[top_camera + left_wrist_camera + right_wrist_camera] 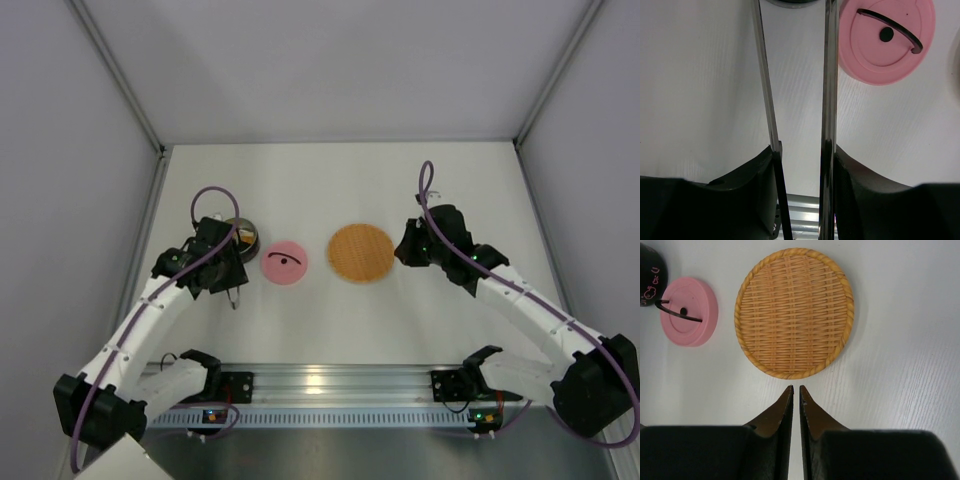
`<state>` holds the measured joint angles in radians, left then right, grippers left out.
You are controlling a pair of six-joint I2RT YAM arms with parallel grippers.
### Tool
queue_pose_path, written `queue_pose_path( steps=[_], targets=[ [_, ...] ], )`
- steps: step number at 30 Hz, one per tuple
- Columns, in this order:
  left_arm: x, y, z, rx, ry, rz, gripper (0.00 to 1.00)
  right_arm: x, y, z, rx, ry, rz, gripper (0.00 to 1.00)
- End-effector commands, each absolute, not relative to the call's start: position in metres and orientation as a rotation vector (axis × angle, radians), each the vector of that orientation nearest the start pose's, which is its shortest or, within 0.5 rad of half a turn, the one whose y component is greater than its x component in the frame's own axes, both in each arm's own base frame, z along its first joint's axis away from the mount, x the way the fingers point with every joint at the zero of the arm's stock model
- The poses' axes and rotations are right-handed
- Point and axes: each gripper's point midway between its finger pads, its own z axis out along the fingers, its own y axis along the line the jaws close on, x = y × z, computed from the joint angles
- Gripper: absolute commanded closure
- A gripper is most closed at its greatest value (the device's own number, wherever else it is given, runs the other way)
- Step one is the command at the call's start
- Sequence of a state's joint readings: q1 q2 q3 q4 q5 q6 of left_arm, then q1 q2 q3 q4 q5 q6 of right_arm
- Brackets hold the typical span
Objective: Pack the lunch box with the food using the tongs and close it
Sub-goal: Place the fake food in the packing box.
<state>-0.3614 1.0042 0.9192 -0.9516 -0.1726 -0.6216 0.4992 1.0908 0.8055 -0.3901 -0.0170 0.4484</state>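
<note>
You grip one pair of tongs (pixel 829 75) in the left gripper (pixel 802 150); the right gripper (pixel 795 394) sits closed and empty. One pink lid (pixel 885 42), one woven plate (pixel 794 312).

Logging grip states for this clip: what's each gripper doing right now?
Left gripper: part open, holding the tongs with both arms spread apart.
Right gripper: shut, empty, near the orange woven plate.

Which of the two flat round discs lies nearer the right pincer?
The orange woven plate, just ahead of the right pincer; the pink lid with its black mark lies farther off, left of it.
</note>
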Motion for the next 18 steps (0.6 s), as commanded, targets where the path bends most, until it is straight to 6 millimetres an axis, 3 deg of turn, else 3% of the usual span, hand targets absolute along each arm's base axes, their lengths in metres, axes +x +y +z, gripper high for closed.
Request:
queue_pose_path(
  steps=[1, 11, 18],
  targets=[
    [0.218, -0.073, 0.137, -0.369, 2.556, -0.148, 0.54, 0.281, 0.18, 0.163, -0.078, 2.231, 0.556, 0.92],
    [0.225, -0.075, 0.145, -0.354, 2.537, -0.159, 0.51, 0.28, 0.179, 0.166, -0.078, 2.227, 0.553, 0.92],
    [0.235, -0.079, 0.165, -0.34, 2.494, -0.184, 0.51, 0.279, 0.177, 0.167, -0.079, 2.227, 0.542, 0.92]
  ],
)
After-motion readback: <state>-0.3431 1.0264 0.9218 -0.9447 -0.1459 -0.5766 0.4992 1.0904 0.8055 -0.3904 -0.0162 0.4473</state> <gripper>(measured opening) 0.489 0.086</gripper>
